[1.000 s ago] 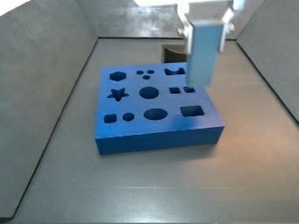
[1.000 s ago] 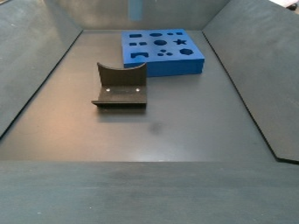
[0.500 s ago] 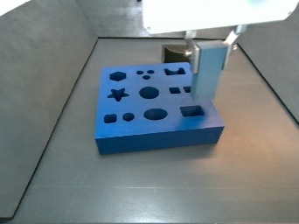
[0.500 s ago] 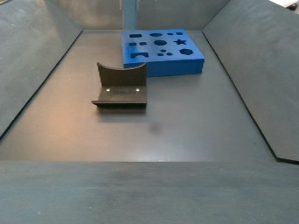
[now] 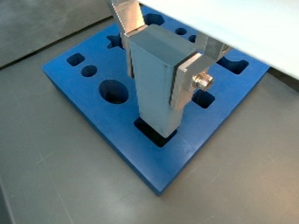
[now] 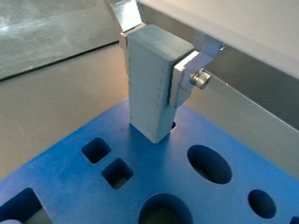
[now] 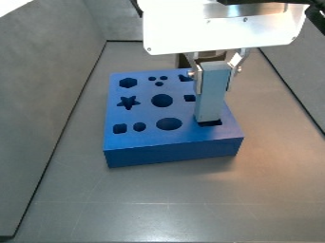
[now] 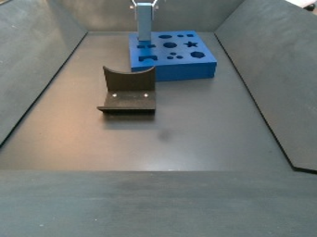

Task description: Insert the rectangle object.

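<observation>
While the tall, slim grey-blue rectangular bar [image 5: 158, 83] stands upright with its lower end just above the rectangular slot [image 5: 156, 133] near a corner of the big blue block with shaped holes [image 7: 172, 119], the end effector [image 5: 163, 44] clamps it between flat silver finger plates [image 5: 191, 77] near its top. To finish well, the bar should be kept plumb and square to the slot edges, pressed straight down with light force, and released only once seated; any tilt would likely jam it.

Round, square and star-shaped holes [image 7: 127, 102] lie close by but apart from the bar's path. A dark olive curved piece [image 8: 128, 89] sits on the grey tabletop [image 8: 173, 139] well apart from the block, obstructing nothing.
</observation>
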Robot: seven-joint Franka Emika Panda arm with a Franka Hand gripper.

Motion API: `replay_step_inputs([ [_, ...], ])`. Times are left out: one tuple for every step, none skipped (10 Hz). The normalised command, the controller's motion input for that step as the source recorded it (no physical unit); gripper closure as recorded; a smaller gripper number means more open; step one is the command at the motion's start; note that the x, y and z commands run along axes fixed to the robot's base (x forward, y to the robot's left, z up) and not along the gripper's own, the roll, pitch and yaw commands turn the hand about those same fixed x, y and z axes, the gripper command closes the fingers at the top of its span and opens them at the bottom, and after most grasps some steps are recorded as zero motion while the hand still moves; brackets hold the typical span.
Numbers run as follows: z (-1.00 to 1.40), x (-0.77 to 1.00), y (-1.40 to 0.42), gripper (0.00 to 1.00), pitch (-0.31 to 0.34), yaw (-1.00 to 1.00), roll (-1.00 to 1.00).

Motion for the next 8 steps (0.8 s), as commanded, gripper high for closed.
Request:
replay_step_inputs([
  [-0.27, 0.0, -0.22, 1.0, -0.006, 0.11, 0.21],
  [-0.41, 0.01, -0.19, 1.0, -0.004, 0.14, 0.45],
  [-0.41, 0.05, -0.2, 1.0, 0.0, 0.12, 0.46],
  [-0.47, 0.06, -0.23, 1.0, 0.0, 0.1, 0.43],
  [-0.53, 0.08, -0.25, 1.0, 0.0, 0.06, 0.41],
  [-0.62, 0.11, -0.19, 1.0, 0.024, 0.0, 0.35],
  [-0.74, 0.09, 0.0, 1.0, 0.139, 0.0, 0.19],
  [-0.66, 0.12, 0.01, 1.0, 0.234, -0.11, 0.09],
])
